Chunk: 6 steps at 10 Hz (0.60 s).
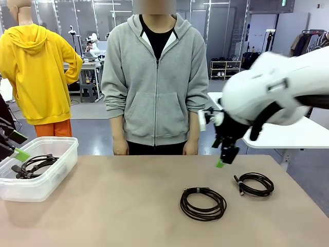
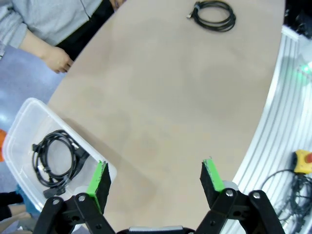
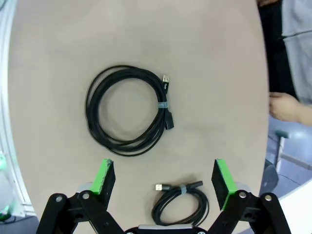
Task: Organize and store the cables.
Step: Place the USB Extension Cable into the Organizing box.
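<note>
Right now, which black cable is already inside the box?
The coil lying in the clear bin at the robot's left. The larger coil and the smaller coil sit out on the bare tabletop.

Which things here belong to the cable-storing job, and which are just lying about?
Job: clear bin; coiled cable inside it; middle coil; right-hand coil.
Lying about: white side table; red button; loose floor wiring.
</note>
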### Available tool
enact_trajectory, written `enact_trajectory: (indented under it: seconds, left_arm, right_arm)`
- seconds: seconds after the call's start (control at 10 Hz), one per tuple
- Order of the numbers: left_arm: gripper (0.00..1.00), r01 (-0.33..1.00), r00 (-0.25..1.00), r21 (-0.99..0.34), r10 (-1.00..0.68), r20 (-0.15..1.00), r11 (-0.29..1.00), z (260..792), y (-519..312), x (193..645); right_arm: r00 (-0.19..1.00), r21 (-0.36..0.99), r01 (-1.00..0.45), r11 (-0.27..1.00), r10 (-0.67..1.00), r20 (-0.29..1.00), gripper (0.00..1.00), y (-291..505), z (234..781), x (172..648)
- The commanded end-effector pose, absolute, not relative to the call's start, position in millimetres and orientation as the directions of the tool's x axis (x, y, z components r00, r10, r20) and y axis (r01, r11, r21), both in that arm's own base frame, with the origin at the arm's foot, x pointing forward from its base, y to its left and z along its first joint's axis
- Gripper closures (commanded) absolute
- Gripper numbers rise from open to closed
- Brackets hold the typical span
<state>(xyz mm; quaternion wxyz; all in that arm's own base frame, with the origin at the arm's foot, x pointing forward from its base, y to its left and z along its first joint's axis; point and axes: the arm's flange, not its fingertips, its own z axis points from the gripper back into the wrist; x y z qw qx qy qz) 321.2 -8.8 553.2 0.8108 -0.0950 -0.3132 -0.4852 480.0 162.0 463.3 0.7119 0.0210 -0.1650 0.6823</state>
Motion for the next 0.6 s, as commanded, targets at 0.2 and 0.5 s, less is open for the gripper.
enact_trajectory:
  seconds: [0.2,0.5]
  left_arm:
    - [0.06,0.842,0.356,0.135,-0.725,0.590,0.523,559,-11,322]
    - [0.06,0.842,0.356,0.135,-0.725,0.590,0.523,559,-11,322]
  right_arm:
    - [0.061,-0.048,-0.997,0.067,0.991,0.115,0.00,205,412,548]
    - [0.083,0.011,-0.997,0.082,0.994,0.072,0.00,211,361,561]
